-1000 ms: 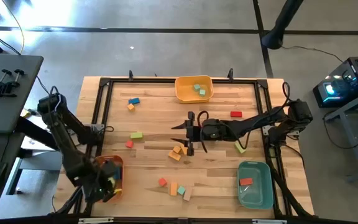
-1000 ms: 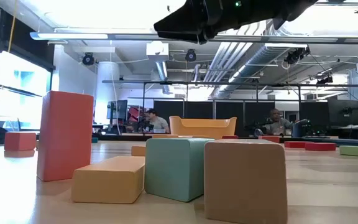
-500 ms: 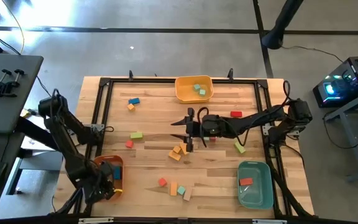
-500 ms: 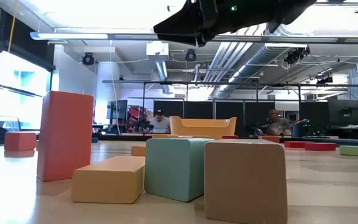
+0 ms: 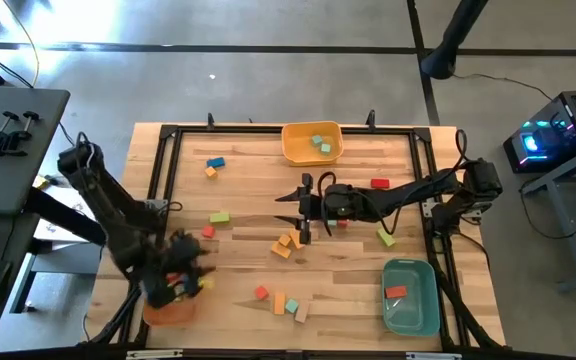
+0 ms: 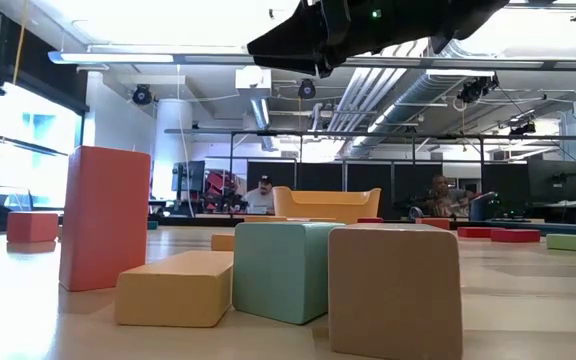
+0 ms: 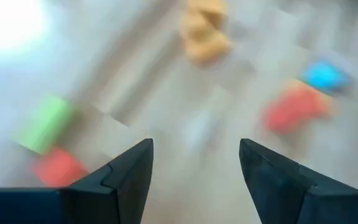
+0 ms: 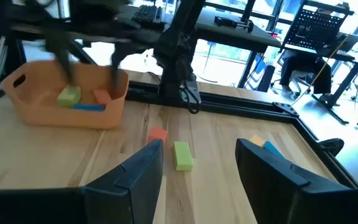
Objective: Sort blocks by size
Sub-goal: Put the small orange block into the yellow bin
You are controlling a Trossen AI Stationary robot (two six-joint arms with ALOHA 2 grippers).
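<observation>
Small coloured blocks lie scattered on the wooden table [image 5: 238, 190]. A cluster of orange and yellow blocks [image 5: 287, 243] lies mid-table. A green block [image 5: 220, 216] and a red block [image 5: 208, 231] lie to its left. Red, orange, teal and tan blocks [image 5: 283, 303] lie near the front edge and fill the low view [image 6: 286, 268]. My left gripper [image 7: 194, 162] is open and empty, above the table just right of the orange bin [image 5: 166, 310]. My right gripper [image 5: 303, 215] is open and empty, just beyond the cluster; it is raised.
A yellow bin [image 5: 312, 143] with green blocks stands at the far edge. A teal bin [image 5: 411, 295] with a red block stands front right. The orange bin [image 8: 67, 93] holds several blocks. A black frame [image 5: 168, 180] runs around the table. People sit in the room behind [image 6: 261, 192].
My left gripper has swung quickly from above the orange bin toward the table's middle, and its views are blurred by the motion. My right gripper has stayed about where it was, open.
</observation>
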